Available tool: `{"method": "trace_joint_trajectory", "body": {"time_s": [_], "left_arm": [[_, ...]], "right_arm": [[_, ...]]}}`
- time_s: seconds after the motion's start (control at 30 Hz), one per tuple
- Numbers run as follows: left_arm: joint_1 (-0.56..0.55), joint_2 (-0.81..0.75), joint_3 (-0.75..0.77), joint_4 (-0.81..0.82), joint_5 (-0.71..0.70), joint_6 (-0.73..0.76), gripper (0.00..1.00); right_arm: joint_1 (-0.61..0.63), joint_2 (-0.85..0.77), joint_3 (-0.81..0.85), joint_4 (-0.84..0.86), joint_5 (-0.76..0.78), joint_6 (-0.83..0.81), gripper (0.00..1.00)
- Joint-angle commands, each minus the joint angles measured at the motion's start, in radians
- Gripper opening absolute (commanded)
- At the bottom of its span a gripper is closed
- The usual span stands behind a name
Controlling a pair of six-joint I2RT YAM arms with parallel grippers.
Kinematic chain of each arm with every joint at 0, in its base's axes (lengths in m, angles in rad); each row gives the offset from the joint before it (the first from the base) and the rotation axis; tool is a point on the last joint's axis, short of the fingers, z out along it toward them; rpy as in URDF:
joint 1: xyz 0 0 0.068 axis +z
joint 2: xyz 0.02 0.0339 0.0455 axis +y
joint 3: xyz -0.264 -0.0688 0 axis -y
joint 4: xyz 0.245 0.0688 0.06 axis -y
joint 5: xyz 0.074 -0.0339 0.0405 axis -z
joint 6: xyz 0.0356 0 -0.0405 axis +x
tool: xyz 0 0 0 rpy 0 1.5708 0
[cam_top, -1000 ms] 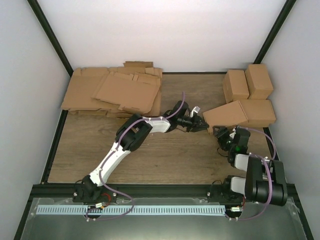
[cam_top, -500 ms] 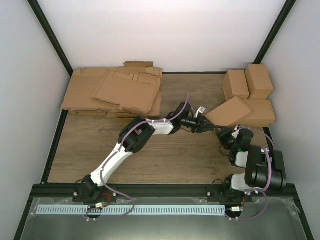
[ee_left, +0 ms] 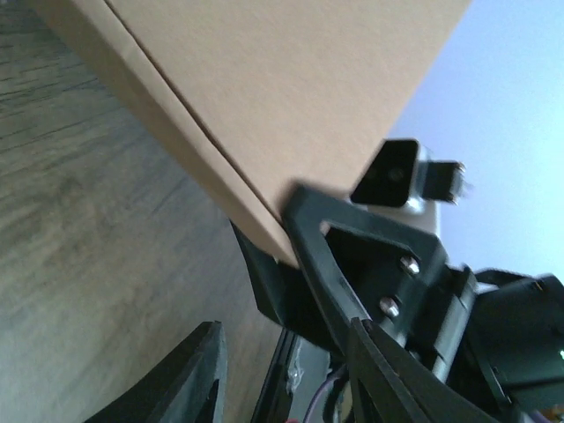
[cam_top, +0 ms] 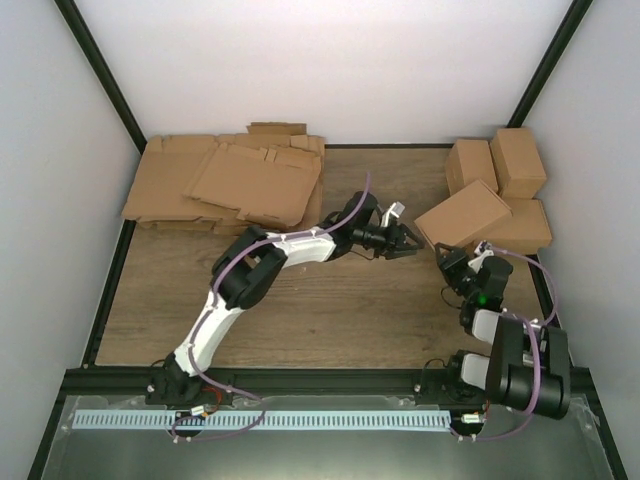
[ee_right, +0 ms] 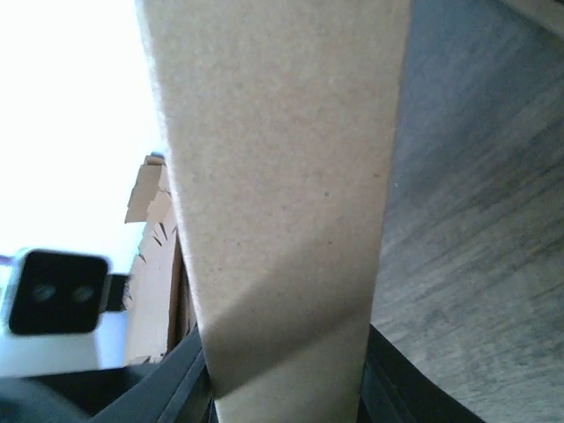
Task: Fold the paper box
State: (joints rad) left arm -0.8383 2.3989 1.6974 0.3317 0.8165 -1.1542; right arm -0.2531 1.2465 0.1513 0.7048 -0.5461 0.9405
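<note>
Swung up and toward the rear right over the last second: paper box (cam_top: 462, 213), its left corner no longer met by the left fingers (cam_top: 406, 244). Now raised at a tilt over the right part of the table (cam_top: 300, 300), far end overlapping one of three folded boxes (cam_top: 525, 225) at the back right in the top view; contact there impossible to tell.

Right fingers (cam_top: 447, 260): drawn in since a second ago and clamped on the near side of the paper box. From the right wrist, plain brown panel running straight up the middle, one dark finger pressed to each side at the bottom.

Left fingers: pulled slightly back, parted to a moderate gap, nothing between them. Just beside the box's left corner, apart from it. From the left wrist, both fingertips low in view with bare wood grain between, box edge above and ahead, black frame of the right fingers hooked at the box's lower corner.

Elsewhere: flat cardboard sheets (cam_top: 230, 185) with notched edges, stacked at the back left, close to the left arm in the top view.
</note>
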Motion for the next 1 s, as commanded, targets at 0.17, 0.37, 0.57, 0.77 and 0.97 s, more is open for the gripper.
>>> {"method": "trace_joint_trajectory", "body": {"time_s": [0.17, 0.37, 0.57, 0.77, 0.97], "left_arm": [[0.008, -0.315, -0.271, -0.037, -0.075, 0.163, 0.44], [0.013, -0.466, -0.377, -0.134, -0.129, 0.256, 0.44], [0.029, -0.594, -0.455, -0.206, -0.165, 0.317, 0.44], [0.043, -0.686, -0.512, -0.264, -0.191, 0.367, 0.44], [0.054, -0.726, -0.558, -0.270, -0.193, 0.375, 0.44]], "right_arm": [[-0.013, -0.192, 0.034, -0.093, 0.092, 0.025, 0.29], [-0.128, -0.176, 0.067, -0.102, -0.035, 0.074, 0.28], [-0.251, -0.205, 0.095, -0.135, -0.088, 0.064, 0.29], [-0.327, -0.135, 0.134, -0.076, -0.138, 0.139, 0.28], [-0.340, -0.047, 0.173, -0.014, -0.140, 0.247, 0.29]]}}
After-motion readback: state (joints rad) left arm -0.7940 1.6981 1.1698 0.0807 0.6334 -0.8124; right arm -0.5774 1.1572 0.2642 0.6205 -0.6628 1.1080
